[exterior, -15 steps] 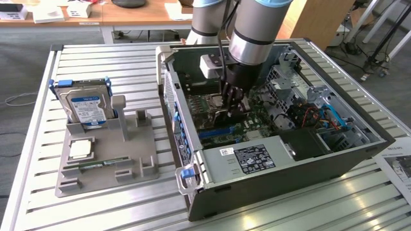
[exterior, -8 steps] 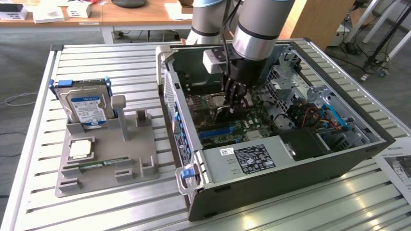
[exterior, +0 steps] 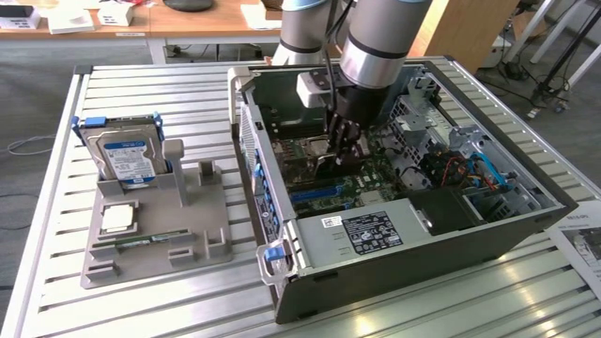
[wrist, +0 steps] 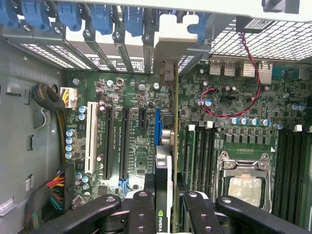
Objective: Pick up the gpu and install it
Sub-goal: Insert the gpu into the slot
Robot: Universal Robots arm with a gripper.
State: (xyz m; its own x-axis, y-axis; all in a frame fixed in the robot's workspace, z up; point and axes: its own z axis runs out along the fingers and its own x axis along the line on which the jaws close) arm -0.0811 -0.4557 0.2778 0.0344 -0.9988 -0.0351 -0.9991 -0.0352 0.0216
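The gpu [wrist: 163, 165] is clamped edge-on in the half-closed gripper [wrist: 165, 207] over the blue slot [wrist: 157, 126]; slight misalignment could jam it or bend contacts.

Your gpu [wrist: 162, 187] reads black with a green logo; motherboard [wrist: 139, 161] green, card clips [wrist: 70, 14] blue, hard drive [exterior: 127, 158] label blue-and-white.

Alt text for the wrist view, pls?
The fingers grip the gpu edge-on above the green motherboard, in line with its blue slot. The CPU socket sits beside it; blue latches run beyond the board.
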